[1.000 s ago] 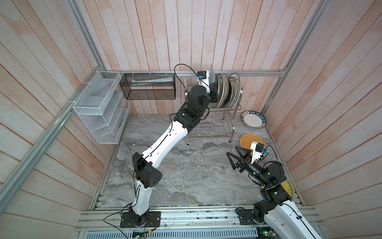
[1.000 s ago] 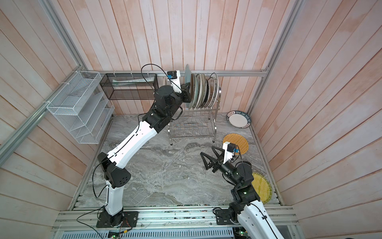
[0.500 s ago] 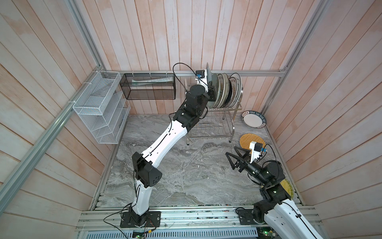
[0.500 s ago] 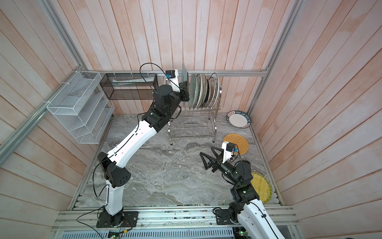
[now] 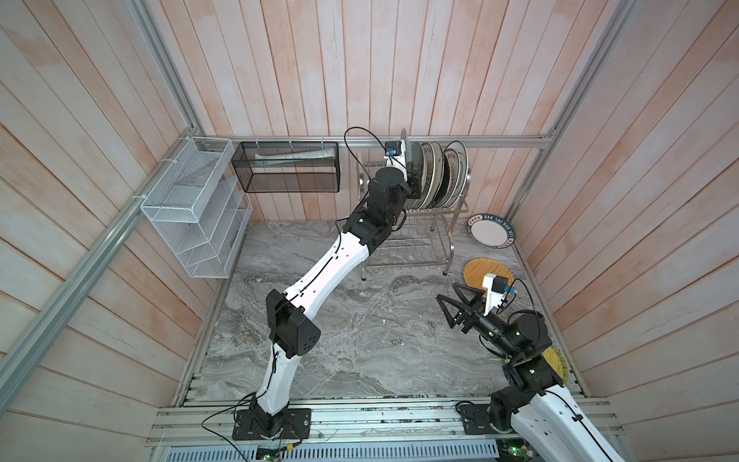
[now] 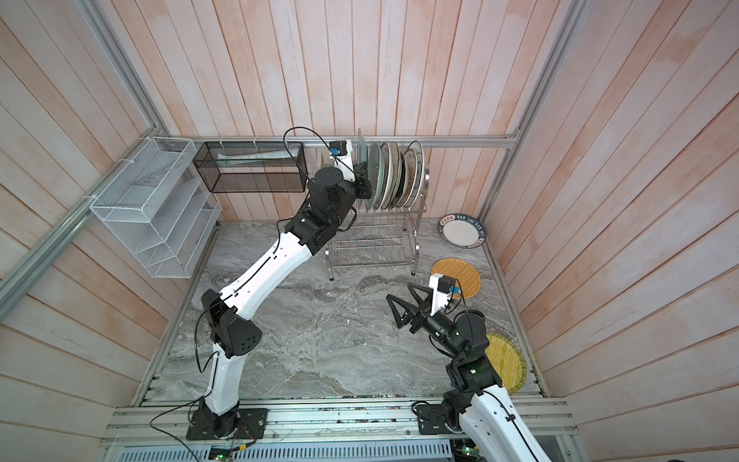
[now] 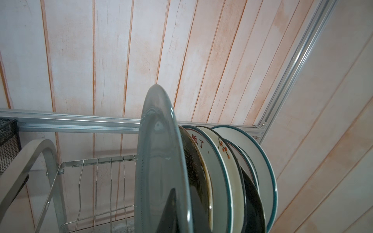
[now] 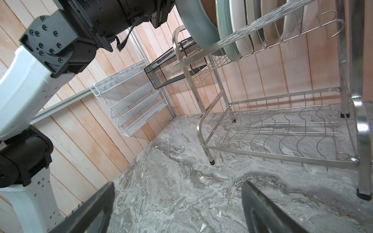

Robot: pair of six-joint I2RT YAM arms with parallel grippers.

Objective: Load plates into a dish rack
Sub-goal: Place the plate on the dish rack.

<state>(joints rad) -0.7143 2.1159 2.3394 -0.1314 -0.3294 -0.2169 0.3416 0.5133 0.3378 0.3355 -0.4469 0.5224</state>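
plate: grey-blue plate (image 7: 159, 161) on edge at the rack (image 8: 262, 150) top tier, upper centre in both top views, just beside the racked plates (image 7: 220, 181); seated or not, cannot tell
left gripper (image 6: 364, 185): clenched on its rim
right gripper (image 5: 444, 312): spread wide, empty
risk: letting go early could tip it; pushing could knock the neighbours

Legible text appears on two plates only.

1. White plate (image 5: 491, 232) on the counter (image 5: 360, 320), beside the rack (image 5: 404, 263): the dark rim band carries pale lettering. "HAO SHI" in Latin capitals is readable in both top views (image 6: 462, 231). The remaining capitals read "HAO WEI".
2. Cream plate (image 7: 198, 145) in the rack, left wrist view: red Chinese characters. The last reads "了"; the one before it is partly hidden.
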